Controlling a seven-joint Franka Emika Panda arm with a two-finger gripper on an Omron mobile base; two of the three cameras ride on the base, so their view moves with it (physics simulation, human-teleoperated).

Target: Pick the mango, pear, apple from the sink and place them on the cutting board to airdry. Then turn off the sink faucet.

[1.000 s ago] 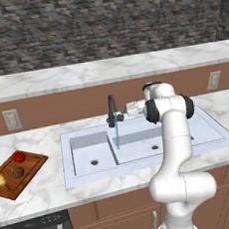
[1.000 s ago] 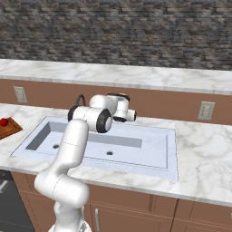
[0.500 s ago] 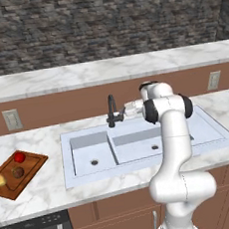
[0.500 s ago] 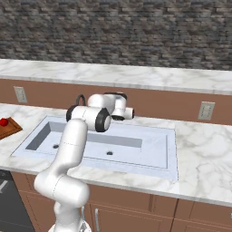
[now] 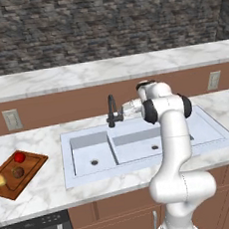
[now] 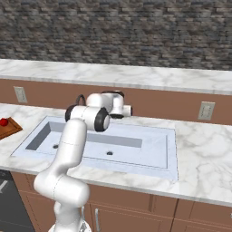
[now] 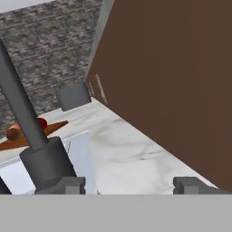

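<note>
Faucet point(image 5: 112, 111) at frame centre: your gripper point(image 7: 129, 185), fingers apart and holding nothing, sits beside its base; nudge the lever gently. Fruit rests on the board point(image 5: 17, 172), lower left.

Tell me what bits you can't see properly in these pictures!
- Gripper: in the right base view the arm's own body covers it. In the hand view just the fingertips poke up, so whether they touch the faucet is unclear.
- Faucet lever: too small to spot in the left base view.
- Cutting board: cut off by the left edge of the right base view; there only the apple shows.
</note>
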